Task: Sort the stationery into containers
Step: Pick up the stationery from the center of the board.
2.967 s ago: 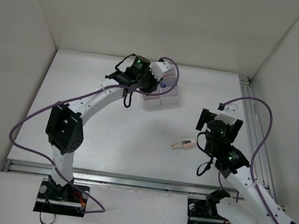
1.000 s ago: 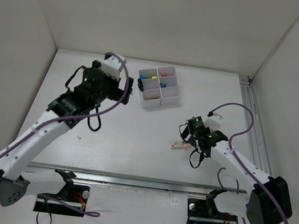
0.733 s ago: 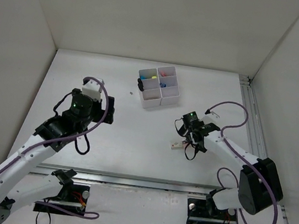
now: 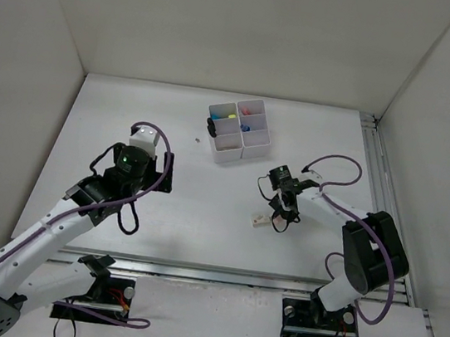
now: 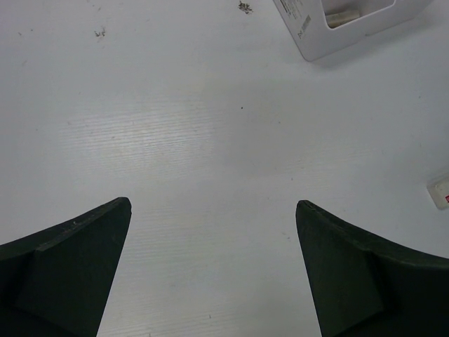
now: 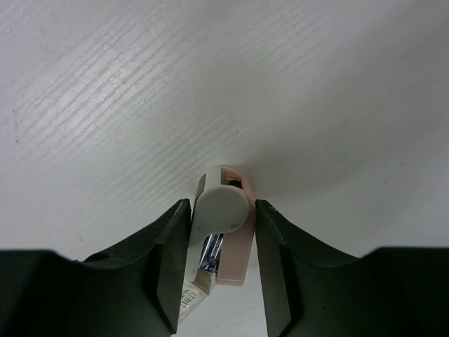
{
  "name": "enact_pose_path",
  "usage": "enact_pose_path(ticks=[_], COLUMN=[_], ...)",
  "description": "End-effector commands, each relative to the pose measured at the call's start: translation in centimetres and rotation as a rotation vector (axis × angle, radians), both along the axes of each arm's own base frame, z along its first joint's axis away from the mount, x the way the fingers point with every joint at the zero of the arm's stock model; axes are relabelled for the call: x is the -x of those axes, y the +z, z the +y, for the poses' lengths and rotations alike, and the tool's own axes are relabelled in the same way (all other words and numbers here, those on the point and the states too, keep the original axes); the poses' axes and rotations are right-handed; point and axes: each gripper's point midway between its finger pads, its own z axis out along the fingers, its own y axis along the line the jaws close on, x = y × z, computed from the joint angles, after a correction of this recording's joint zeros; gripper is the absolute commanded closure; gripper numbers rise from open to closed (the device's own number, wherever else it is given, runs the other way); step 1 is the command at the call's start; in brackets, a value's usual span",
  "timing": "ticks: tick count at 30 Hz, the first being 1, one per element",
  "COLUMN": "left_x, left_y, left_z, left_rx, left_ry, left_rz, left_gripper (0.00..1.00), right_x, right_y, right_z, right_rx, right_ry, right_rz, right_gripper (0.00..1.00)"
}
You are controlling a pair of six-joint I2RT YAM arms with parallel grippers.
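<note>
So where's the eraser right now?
In the top view the eraser lies right of centre, just beside the right gripper, nearer than the organiser.

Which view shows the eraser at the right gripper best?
Right wrist: the eraser shows close up, though only in part, beside the right gripper. Top external shows it small; left wrist catches only a corner at its edge.

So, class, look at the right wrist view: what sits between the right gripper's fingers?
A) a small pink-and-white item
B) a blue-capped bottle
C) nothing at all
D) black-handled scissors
A: the small pink-and-white item lies on the table between the fingers of the right gripper, which press against both its sides.
</note>
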Motion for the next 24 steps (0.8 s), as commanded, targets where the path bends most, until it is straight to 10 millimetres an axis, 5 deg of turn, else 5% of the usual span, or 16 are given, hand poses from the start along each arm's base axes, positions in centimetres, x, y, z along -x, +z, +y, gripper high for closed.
enact_pose_path(ticks=[1, 4, 8, 11, 15, 17, 24], left_x=[-0.9, -0.8, -0.6, -0.6, -0.3, -0.2, 0.4], left_y=[2.6, 2.8, 2.8, 2.6, 2.2, 2.2, 2.1], left_z=[-0.3, -0.1, -0.2, 0.2, 0.7, 1.2, 2.4], left_rx=[0.053, 0.069, 0.096, 0.103, 0.099, 0.094, 0.082], left_ry=[0.008, 0.013, -0.005, 0.002, 0.013, 0.021, 0.067], left_rz=[-0.072, -0.083, -0.090, -0.092, -0.082, -0.083, -0.078], left_gripper=[0.00, 0.01, 0.01, 0.00, 0.00, 0.00, 0.01], right_x=[-1.3, -3.1, -6.4, -9.9, -11.9, -13.6, -18.7], right_y=[1.6, 4.6, 11.5, 16.2, 18.2, 19.1, 19.8], right_z=[-0.4, -1.0, 0.0, 2.7, 8.4, 9.5, 11.7], right_rx=[0.016, 0.101, 0.278, 0.463, 0.585, 0.711, 1.018], right_ry=[-0.001, 0.073, 0.308, 0.723, 1.282, 1.412, 1.655], right_rz=[-0.062, -0.147, -0.303, -0.369, -0.482, -0.529, -0.519], right_gripper=[0.74, 0.80, 0.81, 0.85, 0.83, 0.77, 0.86])
